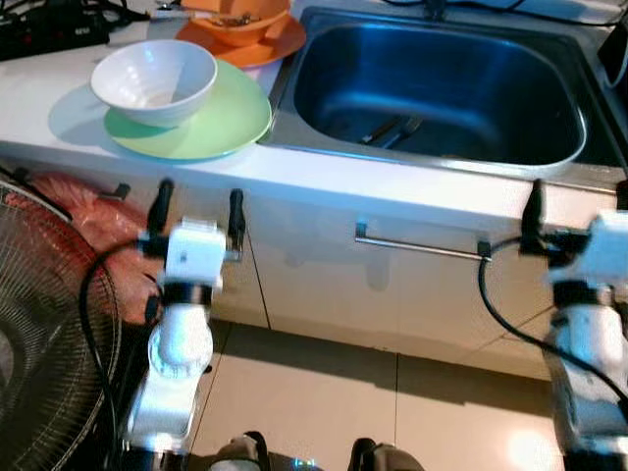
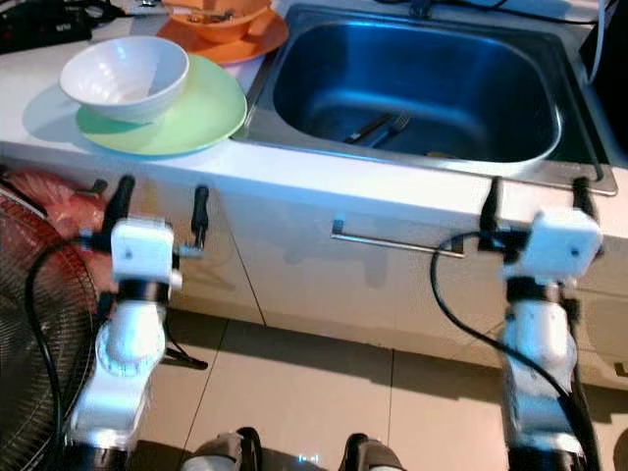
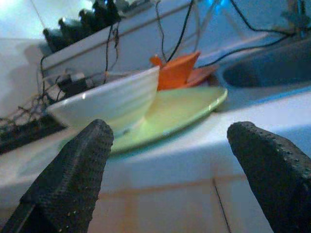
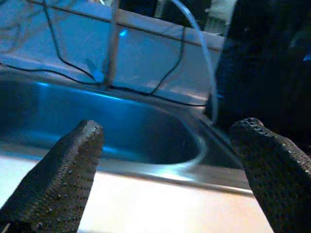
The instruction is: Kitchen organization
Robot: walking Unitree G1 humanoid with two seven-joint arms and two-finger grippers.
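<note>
Two claws, left claw (image 1: 196, 209) and right claw (image 2: 538, 201), gape empty near the counter (image 1: 324, 182) edge; head views reveal cutlery (image 1: 392, 130) inside the sink (image 1: 579, 123).

Upper left, counter: one white bowl (image 1: 155, 80), one green plate (image 1: 218, 128), one orange bowl (image 1: 235, 22), one orange plate (image 1: 257, 49). Sink (image 1: 549, 162), upper right: two utensils (image 1: 391, 130). One fan (image 1: 44, 334), lower left.

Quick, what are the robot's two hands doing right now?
Left end effector: open, holding nothing, near the counter edge.
Right end effector: open, holding nothing.
</note>
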